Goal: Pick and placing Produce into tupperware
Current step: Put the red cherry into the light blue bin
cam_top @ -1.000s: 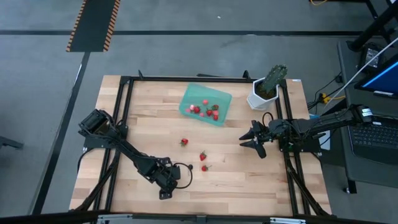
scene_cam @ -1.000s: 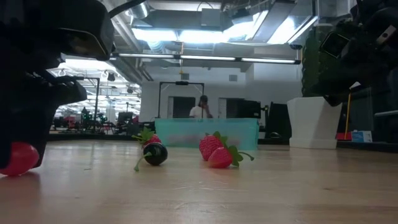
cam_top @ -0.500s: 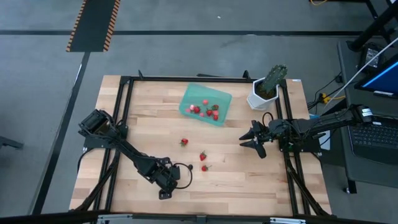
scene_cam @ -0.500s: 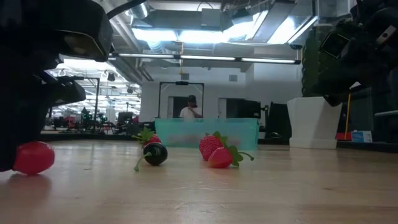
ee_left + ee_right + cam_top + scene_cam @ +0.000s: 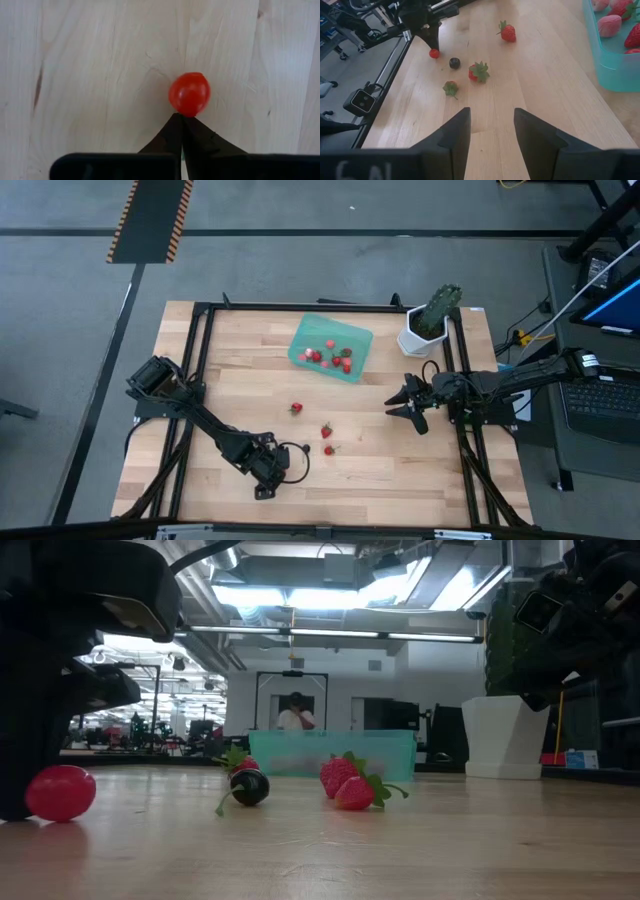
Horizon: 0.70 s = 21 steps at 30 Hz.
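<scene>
Red round berry sits just past my left gripper, pinched shut, empty; slick, rolls—I'd straddle its middle.

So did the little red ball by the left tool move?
Yes. In the low view the red ball rolled out sideways from under the left tool, toward the dark berry, which stayed put.

A green cactus-like plant stands upright in a white pot at the far right corner of the pale wooden surface, while a person shows in the room behind.
</scene>
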Motion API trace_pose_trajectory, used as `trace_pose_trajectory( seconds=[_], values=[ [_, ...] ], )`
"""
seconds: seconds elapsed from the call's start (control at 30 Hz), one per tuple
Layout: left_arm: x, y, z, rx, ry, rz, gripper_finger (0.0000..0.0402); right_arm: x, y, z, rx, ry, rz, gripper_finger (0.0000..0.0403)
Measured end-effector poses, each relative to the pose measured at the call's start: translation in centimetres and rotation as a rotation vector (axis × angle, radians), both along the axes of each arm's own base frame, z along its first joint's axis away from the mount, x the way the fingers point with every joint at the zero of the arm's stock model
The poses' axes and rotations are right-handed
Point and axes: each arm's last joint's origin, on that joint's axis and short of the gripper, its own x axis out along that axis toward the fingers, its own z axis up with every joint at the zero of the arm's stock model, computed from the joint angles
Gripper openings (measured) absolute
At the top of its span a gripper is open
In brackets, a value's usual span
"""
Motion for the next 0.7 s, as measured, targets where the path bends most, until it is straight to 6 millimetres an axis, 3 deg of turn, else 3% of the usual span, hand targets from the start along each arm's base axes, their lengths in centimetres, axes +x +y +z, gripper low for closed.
trace_pose_trajectory(
  seconds=[0.4, 0.7],
  values=[
    [-0.1, 0.1, 0.3, 0.069, -0.032, -0.103, 0.0000, 0.0, 0.0, 0.0, 0.000, 0.001, 0.000, 0.0154],
    [-0.8, 0.8, 3.7, 0.085, -0.124, -0.106, 0.0000, 0.0, 0.0, 0.0, -0.001, 0.004, 0.001, 0.0154]
  ],
)
